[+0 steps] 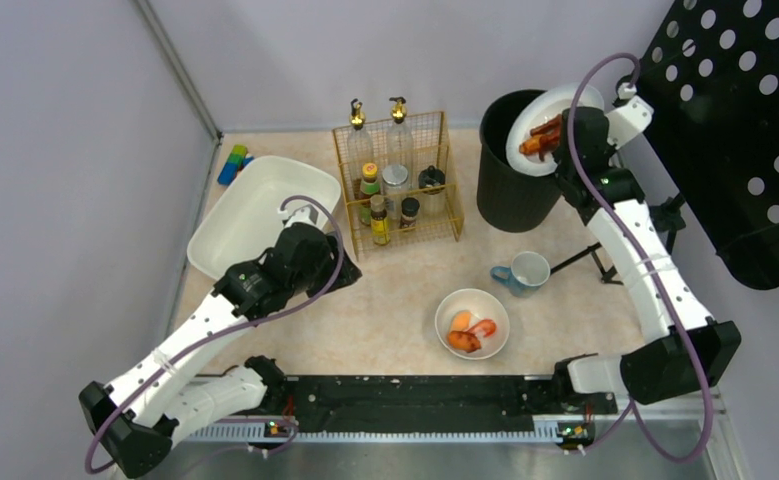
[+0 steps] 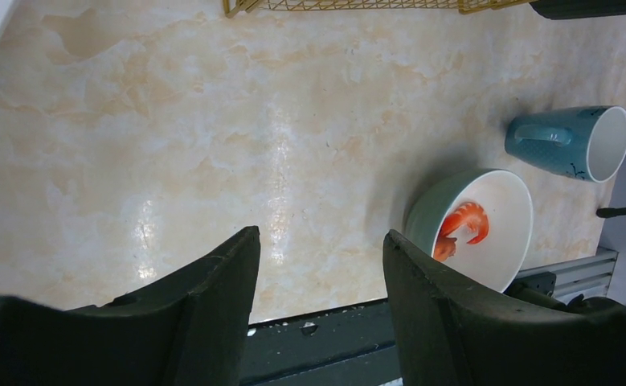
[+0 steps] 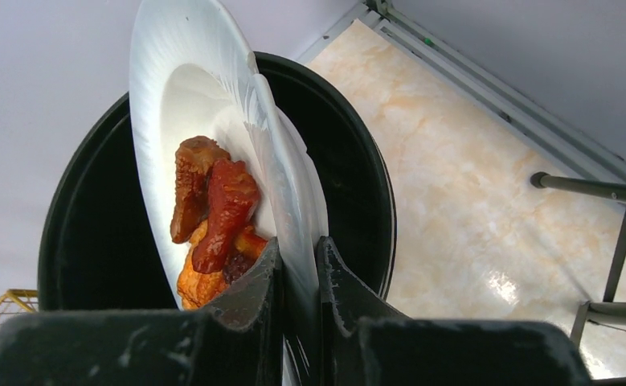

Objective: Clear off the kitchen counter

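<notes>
The right tool (image 3: 299, 251) pinches the rim of a white plate (image 3: 173, 88), which is tilted with browned food (image 3: 213, 201) over the black bin (image 3: 358, 185) at the upper right of the top view. The left tool (image 2: 321, 245) stands spread, holding nothing, above the marbled worktop (image 2: 173, 137) left of centre, beside the white tub (image 1: 245, 215).

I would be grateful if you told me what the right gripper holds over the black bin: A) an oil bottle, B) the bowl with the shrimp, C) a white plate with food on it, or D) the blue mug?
C: the right gripper is clamped on the rim of the white plate, which is tilted over the black bin with brown food pieces on it.
</notes>
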